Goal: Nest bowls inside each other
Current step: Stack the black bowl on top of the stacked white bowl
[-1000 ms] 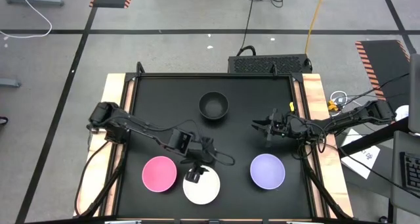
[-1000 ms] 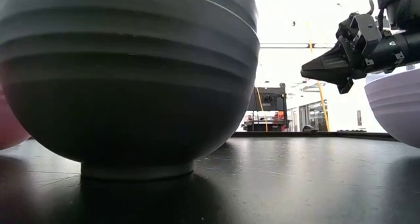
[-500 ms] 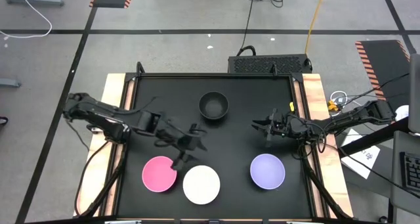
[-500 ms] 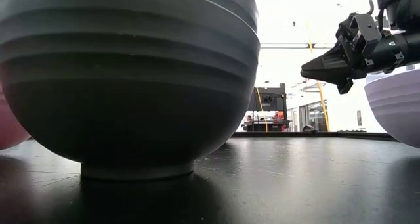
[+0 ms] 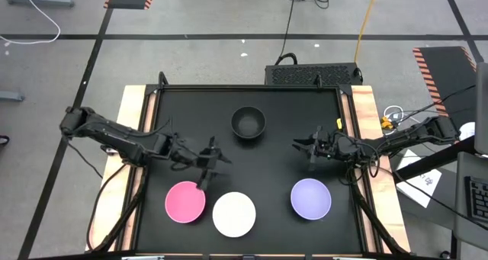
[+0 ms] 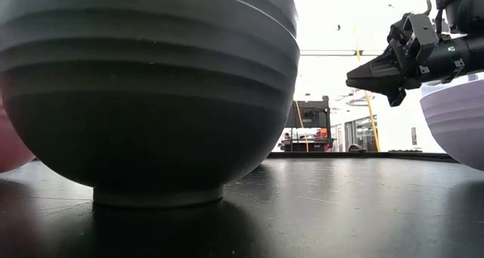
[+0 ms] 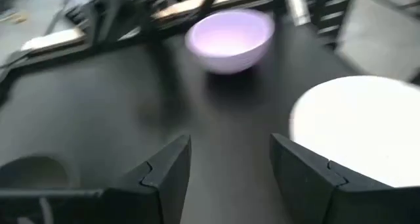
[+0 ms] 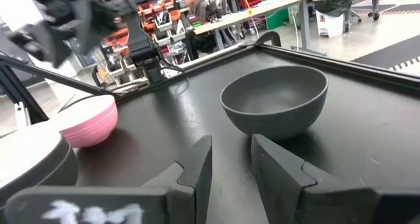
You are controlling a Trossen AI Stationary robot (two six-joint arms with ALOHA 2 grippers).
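Observation:
Four bowls stand on their bases, apart, on the black table top: a black bowl at the far middle, and a pink bowl, a white bowl and a lavender bowl in a row near the front edge. My left gripper hangs open above the table, just beyond the pink and white bowls, with nothing between its fingers. My right gripper hovers right of the black bowl, fingers a little apart and empty.
A bowl close to the low camera fills that view's left half and hides what lies behind it. Wooden strips border the table top left and right. Bare table lies between the black bowl and the front row.
My left gripper has drawn back from over the white bowl's far rim toward the table's left and far side, tipping from pointing down to nearly level. It stays open. The white bowl stands where it was. My right arm has kept still.

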